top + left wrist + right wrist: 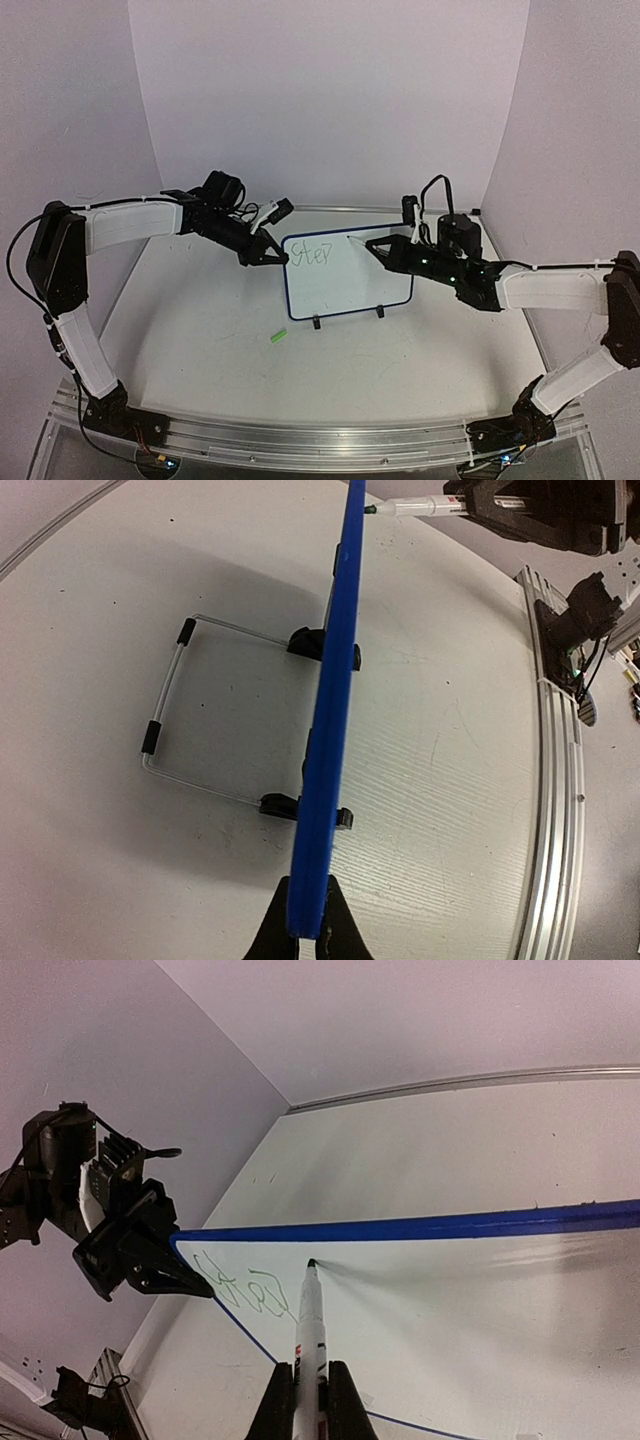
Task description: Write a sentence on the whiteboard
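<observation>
The whiteboard (345, 275) stands upright mid-table, its blue frame edge-on in the left wrist view (335, 700). The sentence (312, 256) reads only "Step" at the board's upper left, and it also shows in the right wrist view (240, 1285). My left gripper (272, 258) is shut on the board's left frame edge, as the left wrist view (305, 942) shows. My right gripper (375, 249) is shut on a white marker (312, 1340). The marker's tip touches the board just under the top frame, right of "Step".
A small green marker cap (278, 337) lies on the table in front of the board. Two black clip feet (317, 322) and a wire stand (200, 710) hold the board up. An aluminium rail (320, 440) runs along the near edge. Walls enclose the back and sides.
</observation>
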Motion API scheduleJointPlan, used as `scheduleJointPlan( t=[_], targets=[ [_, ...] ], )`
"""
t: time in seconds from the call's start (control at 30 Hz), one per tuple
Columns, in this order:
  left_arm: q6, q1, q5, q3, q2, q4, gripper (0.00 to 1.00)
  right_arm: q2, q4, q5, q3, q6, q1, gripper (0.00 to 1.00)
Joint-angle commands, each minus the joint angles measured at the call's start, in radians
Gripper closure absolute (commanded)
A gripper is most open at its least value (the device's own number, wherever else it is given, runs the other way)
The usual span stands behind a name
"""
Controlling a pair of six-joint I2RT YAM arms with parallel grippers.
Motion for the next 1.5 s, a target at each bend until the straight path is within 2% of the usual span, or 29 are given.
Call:
scheduleJointPlan(
  t=[0.0,0.27,0.83,1.1,1.47],
  targets=[
    [0.031,-0.019,-0.048,0.014,-0.002,-0.048,1.00,0.029,0.040,0.017,0.055,-0.006,-0.007,1.00],
    [0.031,-0.019,-0.049,0.015,-0.001,-0.050,1.00,0.058,0.039,-0.015,0.058,-0.009,-0.008,1.00],
    [0.031,-0.019,-0.048,0.017,-0.002,-0.050,1.00,0.054,0.037,0.013,-0.066,0.013,-0.007,1.00],
    [0.032,-0.019,-0.050,0.018,0.000,-0.050,1.00,0.089,0.041,-0.015,-0.057,0.015,-0.007,1.00],
    [0.031,-0.019,-0.047,0.018,0.002,-0.049,1.00,0.041,0.100,-0.071,-0.031,0.056,-0.007,1.00]
  ],
)
